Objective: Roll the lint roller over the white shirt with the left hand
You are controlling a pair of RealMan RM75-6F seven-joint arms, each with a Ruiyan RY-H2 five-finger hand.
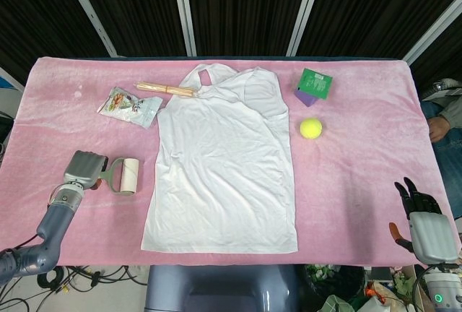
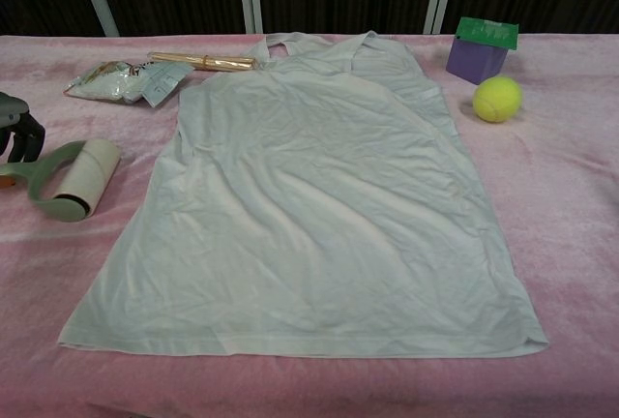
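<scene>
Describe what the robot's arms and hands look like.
The left robot hand has a boxy grey back, a silver wrist ring and a blue-grey arm. The right robot hand has black fingers, an orange-tipped thumb, a light grey back and a green light lower down.

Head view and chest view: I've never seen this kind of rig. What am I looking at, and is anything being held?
This is a two-armed robot with human-like hands at a table covered in pink cloth. The head view looks down from above; the chest view looks across the table from lower down.

A white shirt lies flat in the middle. Beside it lies a lint roller, with the left hand at its handle; whether it grips is hard to tell. The right hand hovers open at the table's near corner, holding nothing.

Also lying there: a snack packet, a bundle of wooden sticks, a purple box with a green lid and a tennis ball.
</scene>
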